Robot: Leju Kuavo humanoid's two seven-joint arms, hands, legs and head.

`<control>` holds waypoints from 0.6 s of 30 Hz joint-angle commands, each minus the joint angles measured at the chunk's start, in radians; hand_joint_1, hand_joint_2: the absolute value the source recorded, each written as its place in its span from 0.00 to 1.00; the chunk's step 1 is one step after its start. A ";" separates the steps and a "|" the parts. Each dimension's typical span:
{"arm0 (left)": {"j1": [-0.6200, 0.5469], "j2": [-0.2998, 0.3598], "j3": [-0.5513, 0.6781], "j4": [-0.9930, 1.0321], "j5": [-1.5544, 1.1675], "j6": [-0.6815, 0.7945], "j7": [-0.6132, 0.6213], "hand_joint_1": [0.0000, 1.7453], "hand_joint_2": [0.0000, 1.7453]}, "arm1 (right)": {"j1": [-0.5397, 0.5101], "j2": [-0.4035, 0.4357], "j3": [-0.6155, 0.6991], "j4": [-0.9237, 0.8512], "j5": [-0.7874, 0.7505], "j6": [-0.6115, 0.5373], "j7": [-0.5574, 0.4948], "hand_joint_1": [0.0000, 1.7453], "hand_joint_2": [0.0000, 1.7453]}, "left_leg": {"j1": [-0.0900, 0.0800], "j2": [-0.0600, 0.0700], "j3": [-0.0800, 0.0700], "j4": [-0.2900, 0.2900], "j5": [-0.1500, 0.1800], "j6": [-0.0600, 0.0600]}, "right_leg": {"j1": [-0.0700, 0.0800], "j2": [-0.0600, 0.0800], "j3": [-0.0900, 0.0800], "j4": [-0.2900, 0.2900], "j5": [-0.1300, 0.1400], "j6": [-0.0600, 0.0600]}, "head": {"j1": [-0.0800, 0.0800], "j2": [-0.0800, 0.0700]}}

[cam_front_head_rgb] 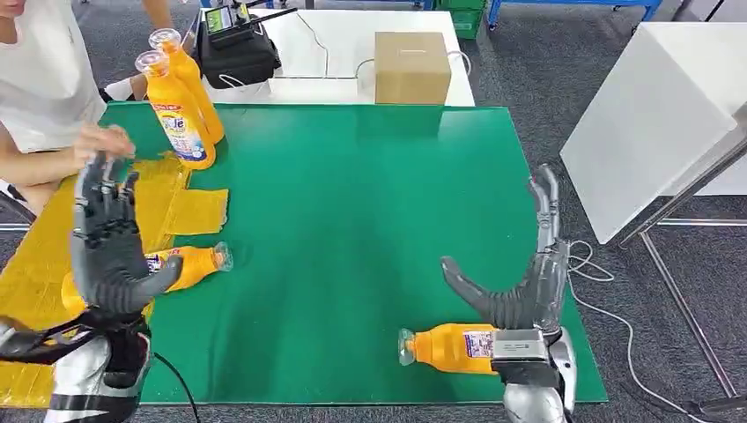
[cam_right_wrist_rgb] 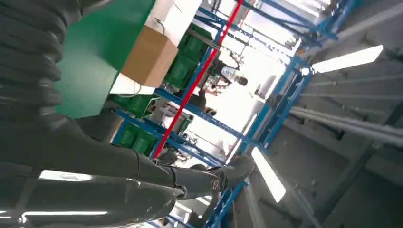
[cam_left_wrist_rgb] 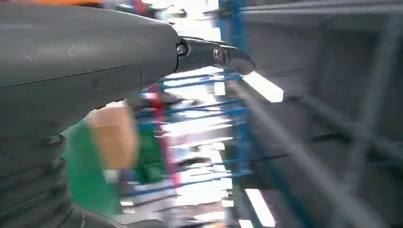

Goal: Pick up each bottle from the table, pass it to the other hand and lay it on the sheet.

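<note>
Right hand: fingers spread wide and pointing away from the robot, thumb splayed toward nine o'clock, nothing held; it is raised over the mat at about five o'clock. Directly beneath its wrist lies a bottle on its side on the green mat, cap toward nine o'clock, not touched by any finger. Left hand: fingers upright and apart, thumb out toward three o'clock, likewise empty, raised at about eight o'clock over the yellow sheet. A second bottle lies just beside that thumb, half on the sheet's edge, cap toward three o'clock. Two upright bottles stand together at eleven o'clock near a person's hand. A cardboard box sits beyond the mat at twelve o'clock. Judged risks: the near bottle is round and lies free, so a descending palm may roll it toward the mat's near edge; the person's hand is close to the left hand's reach, so contact is possible; the handover between open hands may drop a smooth bottle
</note>
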 commanded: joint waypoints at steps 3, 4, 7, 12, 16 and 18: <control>0.147 -0.111 0.015 -0.124 -0.082 0.028 0.008 0.00 1.00 | 0.079 -0.216 0.065 0.029 0.247 0.120 0.195 0.00 1.00 | 0.000 -0.002 0.007 -0.001 -0.003 -0.001 | 0.000 -0.003 0.001 -0.004 -0.002 0.000 | 0.000 0.000; 0.147 -0.111 0.015 -0.124 -0.082 0.028 0.008 0.00 1.00 | 0.079 -0.216 0.065 0.029 0.247 0.120 0.195 0.00 1.00 | 0.000 -0.002 0.008 -0.001 -0.005 -0.002 | 0.000 -0.002 0.001 -0.004 -0.003 0.000 | 0.000 0.000; 0.165 -0.115 -0.019 -0.043 -0.107 0.051 0.033 0.00 1.00 | 0.131 -0.347 0.129 0.019 0.382 0.166 0.339 0.00 1.00 | 0.000 -0.002 0.007 -0.001 -0.005 -0.001 | 0.000 -0.001 0.000 -0.003 -0.005 0.001 | 0.000 0.000; 0.146 -0.114 -0.077 0.082 -0.124 0.106 0.036 0.00 1.00 | 0.287 -0.643 0.207 -0.099 0.273 0.107 0.458 0.00 1.00 | -0.002 -0.010 0.009 -0.002 -0.005 0.002 | -0.002 -0.009 0.004 -0.004 -0.007 0.003 | 0.000 0.000; 0.136 -0.112 -0.111 0.103 -0.123 0.118 0.039 0.00 1.00 | 0.367 -0.770 0.224 -0.196 0.214 0.014 0.558 0.00 1.00 | -0.005 -0.011 0.006 0.000 -0.007 0.003 | -0.005 -0.009 0.002 -0.002 -0.008 0.004 | -0.001 0.000; 0.136 -0.112 -0.111 0.103 -0.123 0.118 0.039 0.00 1.00 | 0.367 -0.770 0.224 -0.196 0.214 0.014 0.558 0.00 1.00 | -0.007 -0.009 0.007 0.000 -0.008 0.004 | -0.006 -0.007 0.002 -0.002 -0.009 0.005 | -0.001 0.000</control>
